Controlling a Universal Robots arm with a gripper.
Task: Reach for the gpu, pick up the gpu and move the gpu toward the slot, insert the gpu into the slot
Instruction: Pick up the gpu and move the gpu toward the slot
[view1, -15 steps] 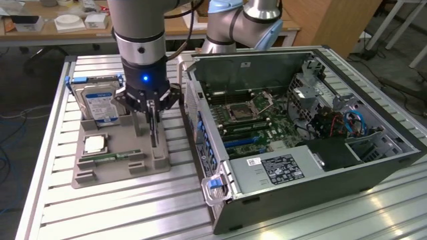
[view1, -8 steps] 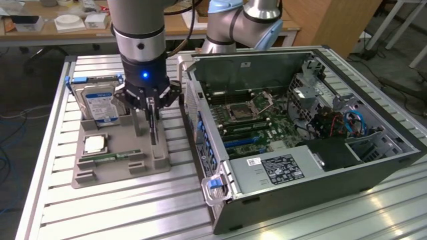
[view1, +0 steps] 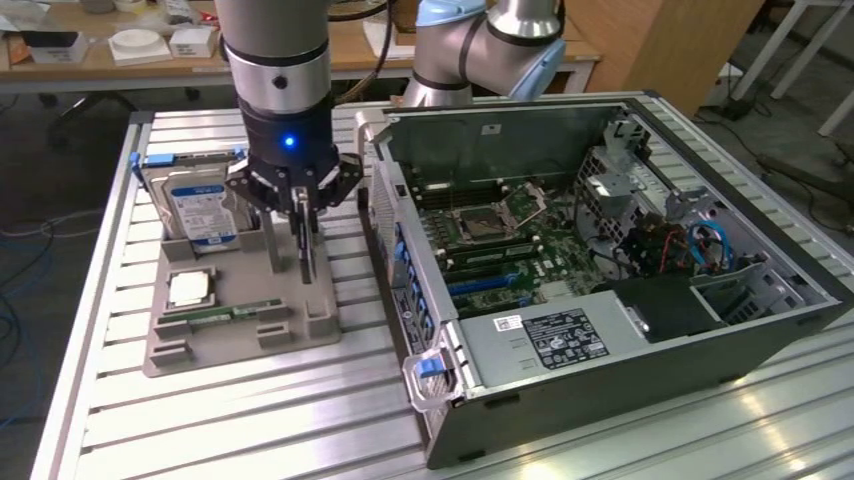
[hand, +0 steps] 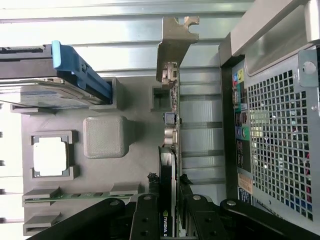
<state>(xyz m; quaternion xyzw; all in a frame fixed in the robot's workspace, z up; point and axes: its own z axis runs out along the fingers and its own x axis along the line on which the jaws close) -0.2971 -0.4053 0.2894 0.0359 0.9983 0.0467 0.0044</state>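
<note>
The gpu (view1: 308, 250) is a thin dark card standing on edge over the grey holder tray (view1: 314, 325), at the exterior view's left of the open computer case. My gripper (view1: 304, 215) comes down on it from above. In the wrist view the gpu (hand: 171, 145) appears edge-on with its silver bracket (hand: 175, 45) at the far end. My gripper (hand: 170, 200) has a black finger pressed on each side of the card. The slot (view1: 487, 283) is a long narrow strip on the green motherboard inside the case, well apart from the card.
The holder tray also carries a blue-labelled hard drive (view1: 200, 205), a square processor chip (view1: 191, 287) and a green memory stick (view1: 227, 313). The case's perforated rear wall (hand: 280, 130) stands close beside the card. A second arm (view1: 494, 40) stands behind the case.
</note>
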